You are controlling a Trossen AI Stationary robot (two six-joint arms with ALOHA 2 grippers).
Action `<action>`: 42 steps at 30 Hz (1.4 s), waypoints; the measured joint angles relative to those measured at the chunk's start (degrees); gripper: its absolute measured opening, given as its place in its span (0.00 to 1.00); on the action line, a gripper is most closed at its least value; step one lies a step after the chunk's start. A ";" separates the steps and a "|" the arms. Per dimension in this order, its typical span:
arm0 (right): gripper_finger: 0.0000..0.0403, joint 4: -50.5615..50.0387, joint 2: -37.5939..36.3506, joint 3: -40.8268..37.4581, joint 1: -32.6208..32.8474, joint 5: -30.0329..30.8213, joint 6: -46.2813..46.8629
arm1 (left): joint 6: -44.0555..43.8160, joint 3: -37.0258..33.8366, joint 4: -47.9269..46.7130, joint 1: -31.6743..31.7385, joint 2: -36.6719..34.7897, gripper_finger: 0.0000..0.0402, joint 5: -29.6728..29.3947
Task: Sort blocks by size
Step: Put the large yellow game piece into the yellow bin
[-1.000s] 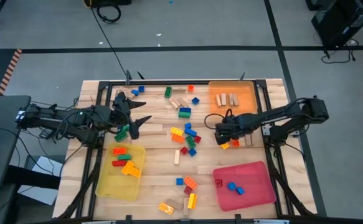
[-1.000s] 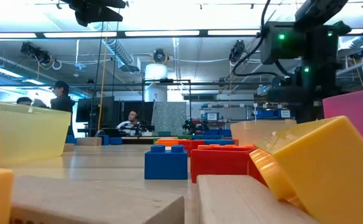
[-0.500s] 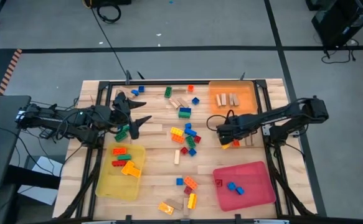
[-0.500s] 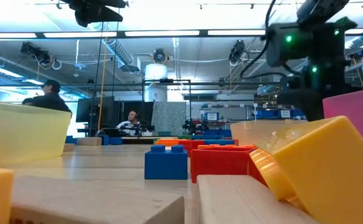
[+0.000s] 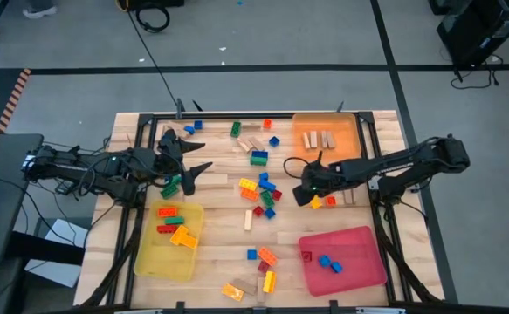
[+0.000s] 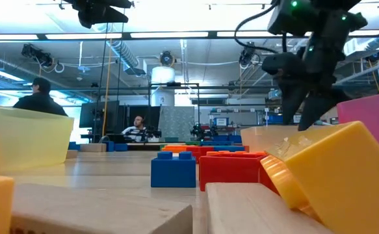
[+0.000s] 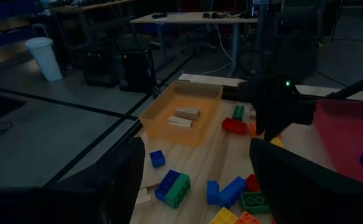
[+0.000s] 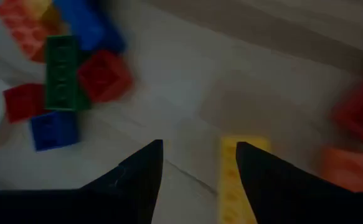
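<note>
A wooden table (image 5: 219, 249) carries scattered blocks (image 5: 261, 193) and three trays (image 5: 168, 240).

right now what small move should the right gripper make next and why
Probably shift sideways to centre on the long yellow plastic brick, then lower. The right gripper hovers open and empty above the wooden table, with the brick under one finger, not in the gap.

1. Both arms: dark, near-black jointed links w/ black cables looped alongside.
2. Left gripper (image 5: 193, 159): two long black tapered fingers (image 5: 201, 167); in left wrist view they show as broad, blunt dark slabs.
3. Right gripper (image 5: 301, 194): short black fingers (image 8: 141, 176), pointed tips; thin black cable arcs over the wrist.
4. Right arm wrist housing (image 6: 306, 16): boxy black, small green indicator lights lit on it.
</note>
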 joint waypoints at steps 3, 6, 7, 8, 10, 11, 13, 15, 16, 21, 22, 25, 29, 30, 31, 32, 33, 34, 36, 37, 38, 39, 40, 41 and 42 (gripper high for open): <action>0.59 0.07 2.74 0.00 -0.06 0.00 -2.00 | 0.00 0.00 0.00 0.00 0.00 0.74 0.00; 0.64 -1.17 5.14 0.00 -0.27 -0.07 -2.89 | 0.00 0.00 0.00 0.00 0.00 0.74 0.00; 0.66 -1.19 5.74 0.08 -0.27 -0.09 -3.00 | 0.00 0.00 0.00 0.00 0.00 0.74 0.00; 0.67 -1.17 6.22 0.20 -0.28 -0.09 -2.99 | 0.00 0.00 0.00 0.00 0.00 0.74 0.00; 0.69 -1.18 7.19 0.31 -0.25 0.09 -2.82 | 0.02 0.00 0.00 0.00 0.00 0.74 0.00; 0.70 -1.19 7.54 0.31 -0.25 0.07 -2.80 | 0.02 0.00 0.00 0.00 0.00 0.74 0.00; 0.72 -0.98 8.01 0.24 -0.27 0.03 -2.82 | 0.02 0.00 0.00 0.00 0.00 0.74 0.00; 0.73 -1.74 8.39 -0.12 -0.36 -0.11 -3.01 | 0.02 0.00 0.00 0.00 0.00 0.74 0.00; 0.73 -2.27 8.69 -0.34 -0.29 0.15 -3.11 | 0.04 0.00 0.00 0.00 0.00 0.74 0.00; 0.74 -3.94 8.42 -0.11 -0.71 0.31 -3.86 | 0.04 0.00 -0.02 0.00 0.00 0.74 0.00; 0.74 -4.45 8.44 -0.22 -0.68 0.23 -3.92 | 0.04 0.00 0.00 0.00 0.00 0.74 -0.01; 0.72 -4.55 8.37 -0.07 -0.60 -1.96 -4.17 | 0.04 0.00 0.00 -0.02 0.00 0.74 0.00; 0.69 -5.24 8.37 -0.09 -0.58 -5.08 -4.83 | 0.04 0.00 -0.02 0.00 0.00 0.74 0.00; 0.68 -5.42 8.37 -0.09 -0.58 -6.10 -4.88 | 0.05 0.00 -0.01 0.00 0.00 0.74 0.00; 0.67 -5.43 8.37 -0.09 -0.55 -7.27 -4.85 | 0.05 0.00 0.00 0.00 0.00 0.74 0.00; 0.65 -5.37 8.37 -0.09 -0.55 -8.12 -4.59 | 0.07 0.00 -0.02 0.00 0.00 0.74 0.00; 0.63 -5.41 8.37 -0.09 -0.55 -8.78 -4.22 | 0.07 0.00 -0.02 -0.02 0.00 0.74 0.00; 0.61 -5.43 8.37 -0.09 -0.51 -9.17 -4.05 | 0.07 0.00 -0.02 -0.01 0.00 0.74 -0.01; 0.56 -5.81 8.37 -0.09 -0.53 -10.13 -4.05 | 0.07 0.00 0.00 0.00 0.00 0.74 0.00; 0.54 -6.31 8.37 -0.09 -0.53 -10.51 -4.06 | 0.07 0.00 0.00 -0.01 0.00 0.74 0.00; 0.51 -6.79 8.37 -0.09 -0.53 -10.86 -4.07 | 0.07 0.00 0.00 0.00 0.00 0.74 0.00; 0.48 -7.02 8.37 -0.09 -0.53 -11.12 -4.06 | 0.07 0.00 0.00 0.00 0.00 0.74 -0.02; 0.45 -7.19 8.33 -0.07 -0.51 -11.37 -4.07 | 0.07 0.00 0.00 0.00 0.00 0.74 0.00; 0.43 -7.45 8.29 -0.07 -0.51 -11.54 -4.07 | 0.07 0.00 0.00 0.00 0.00 0.74 0.00; 0.41 -7.64 8.26 -0.04 -0.51 -11.56 -4.09 | 0.07 0.00 0.00 0.00 0.00 0.74 0.00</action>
